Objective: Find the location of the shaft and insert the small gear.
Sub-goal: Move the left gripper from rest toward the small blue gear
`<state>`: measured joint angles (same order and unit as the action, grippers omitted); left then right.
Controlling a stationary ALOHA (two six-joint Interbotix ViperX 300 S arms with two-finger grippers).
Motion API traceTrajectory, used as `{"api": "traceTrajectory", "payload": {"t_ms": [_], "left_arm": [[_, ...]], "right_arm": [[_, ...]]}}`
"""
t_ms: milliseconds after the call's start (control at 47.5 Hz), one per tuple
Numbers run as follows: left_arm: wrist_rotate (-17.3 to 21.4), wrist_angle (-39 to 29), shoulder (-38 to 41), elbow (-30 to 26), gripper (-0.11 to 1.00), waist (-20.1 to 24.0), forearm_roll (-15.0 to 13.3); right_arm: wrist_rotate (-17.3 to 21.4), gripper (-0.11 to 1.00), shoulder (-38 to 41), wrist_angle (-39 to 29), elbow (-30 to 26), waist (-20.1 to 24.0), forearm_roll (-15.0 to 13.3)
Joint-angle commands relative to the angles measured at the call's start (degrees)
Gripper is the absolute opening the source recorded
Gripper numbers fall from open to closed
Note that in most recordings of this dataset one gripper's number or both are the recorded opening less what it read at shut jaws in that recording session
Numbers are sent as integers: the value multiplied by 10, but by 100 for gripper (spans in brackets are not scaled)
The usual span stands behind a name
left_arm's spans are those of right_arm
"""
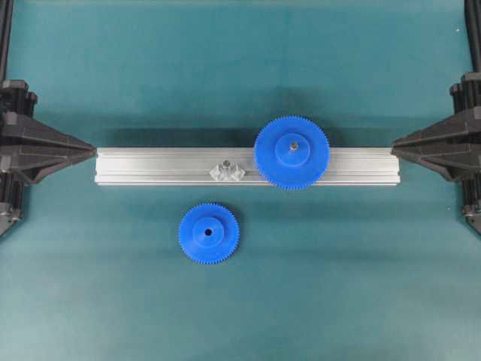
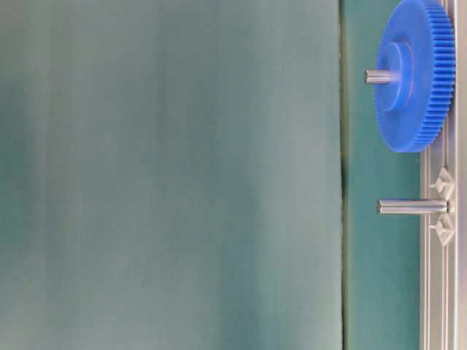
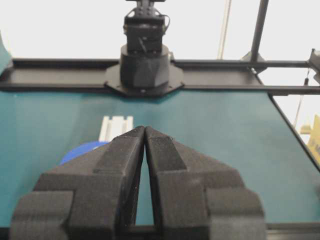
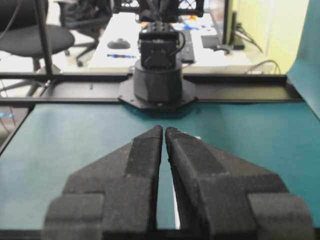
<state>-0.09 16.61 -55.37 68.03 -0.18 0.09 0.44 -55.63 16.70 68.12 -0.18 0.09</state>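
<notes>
From overhead, a long aluminium rail lies across the middle of the teal counter. The shaft stands on the rail left of centre, its clear faceted base sitting on the rail's grooves. To its right, close but apart, the larger blue gear sits on the rail with a grey pin showing at its hub. The small gear lies flat on the counter just below the rail, slightly left of the shaft, touching neither. The left gripper points at the rail's left end and the right gripper at its right end, each with jaws drawn together to a point and holding nothing.

At table level, turned sideways, the shaft juts bare from the rail, with the larger gear further along on its own pin.

The left wrist view shows the left gripper with tips meeting, the rail and a sliver of blue beyond.

The right wrist view shows the right gripper likewise closed and empty.
</notes>
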Motion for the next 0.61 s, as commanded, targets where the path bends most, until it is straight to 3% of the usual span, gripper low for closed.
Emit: {"api": "traceTrajectory", "payload": {"t_ms": [0,84,168,273,589], "left_arm": [[-7,-2,21,-10,11,3,7],[-9,-3,33,-16,17,2,6],[-10,-4,42,-22,5,1,6],[-10,-13,50,-32,1,1,6],[-11,-110,83,-73,1,-18,6]], "right_arm": [[2,16,8,3,-8,4,4],[9,22,8,1,-3,6,15],[26,11,8,-4,-3,11,16],[44,3,7,-18,0,11,16],[47,2,6,-63,4,11,16]]}}
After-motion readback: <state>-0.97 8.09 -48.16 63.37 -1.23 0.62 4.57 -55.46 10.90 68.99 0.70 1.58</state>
